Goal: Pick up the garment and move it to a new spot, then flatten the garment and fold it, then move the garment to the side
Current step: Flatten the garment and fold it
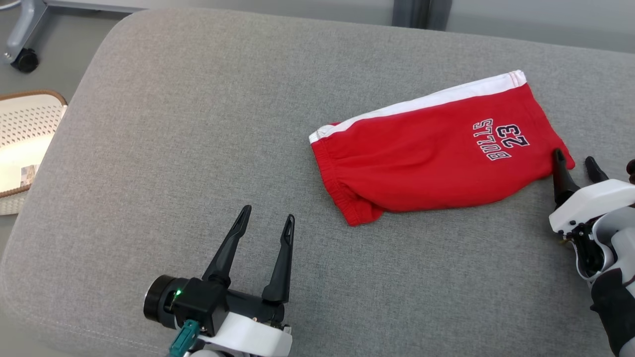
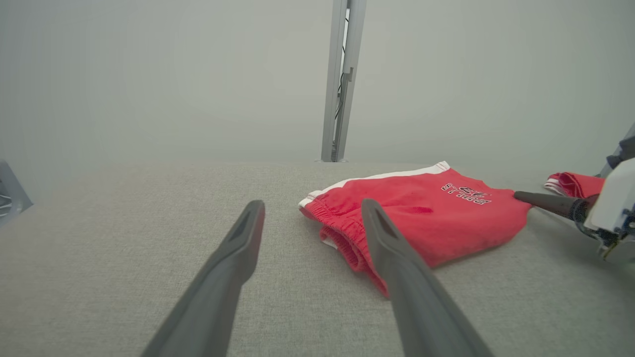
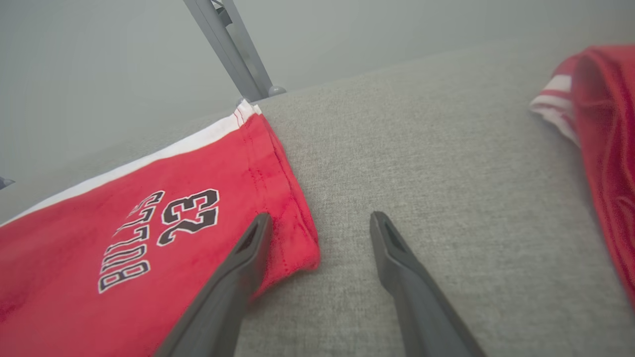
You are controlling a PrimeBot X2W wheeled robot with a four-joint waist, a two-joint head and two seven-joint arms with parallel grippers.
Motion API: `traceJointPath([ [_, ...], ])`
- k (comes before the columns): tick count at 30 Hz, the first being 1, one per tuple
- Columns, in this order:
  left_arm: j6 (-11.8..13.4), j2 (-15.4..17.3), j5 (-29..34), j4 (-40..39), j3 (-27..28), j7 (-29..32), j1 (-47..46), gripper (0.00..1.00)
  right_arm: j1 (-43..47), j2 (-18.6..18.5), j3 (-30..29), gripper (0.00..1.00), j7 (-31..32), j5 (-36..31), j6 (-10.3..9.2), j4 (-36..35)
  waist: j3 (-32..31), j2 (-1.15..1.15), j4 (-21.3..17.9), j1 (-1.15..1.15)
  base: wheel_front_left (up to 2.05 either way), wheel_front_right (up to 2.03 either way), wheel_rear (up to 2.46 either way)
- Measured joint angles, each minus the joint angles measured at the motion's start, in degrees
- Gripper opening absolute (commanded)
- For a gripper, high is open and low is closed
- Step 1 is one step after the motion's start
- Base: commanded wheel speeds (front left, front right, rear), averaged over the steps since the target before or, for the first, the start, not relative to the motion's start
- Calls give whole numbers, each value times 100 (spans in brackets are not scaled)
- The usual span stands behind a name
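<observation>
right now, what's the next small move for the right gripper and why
Probably ease the right gripper down and close it on the hem corner of the shorts. Its jaws are open, one over that corner and the other over bare cushion, so nothing is held. The shorts look folded; the left gripper is open, well clear.

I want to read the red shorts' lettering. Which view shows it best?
Right wrist view: the BULLS 23 print is large and sharp. The head view shows it small and turned; the left wrist view, tiny and unreadable.
</observation>
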Motion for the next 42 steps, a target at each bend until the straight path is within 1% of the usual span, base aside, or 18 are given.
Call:
traceJointPath([
  [8,-177,-111,151,77,23,0,-139,100,-480,63,225,100,140,-105,-1,513,224,0,99,0,0,0,0],
  [9,-181,-121,158,87,26,0,-162,100,-519,71,269,91,146,-114,-3,546,242,0,103,0,0,0,0],
  [10,-185,-133,163,94,32,0,-177,100,-549,79,312,48,148,-133,-3,575,256,0,106,0,0,0,0],
  [11,-201,-144,175,107,34,0,-184,100,-571,86,352,30,167,-140,-7,602,267,0,108,0,0,0,0],
  [12,-216,-151,187,124,37,1,-187,100,-590,96,390,2,170,-138,-9,621,271,0,107,0,0,0,0],
  [13,-227,-155,201,134,41,1,-192,100,-601,104,430,0,172,-136,-9,631,270,0,103,0,0,0,0],
  [19,-253,-185,254,169,104,0,-224,100,-542,180,638,0,73,-27,-7,573,204,0,16,0,0,0,0],
  [29,-332,-200,349,218,197,0,-157,100,43,199,744,0,-170,305,-1,147,-146,0,-371,0,0,0,0],
  [36,-332,-169,366,249,244,0,-4,100,582,8,625,0,-196,346,-1,-277,-447,0,-748,0,0,0,0],
  [42,-333,-151,358,367,230,0,77,100,983,-19,411,0,-199,289,-1,-573,-667,0,-1022,0,0,0,0],
])
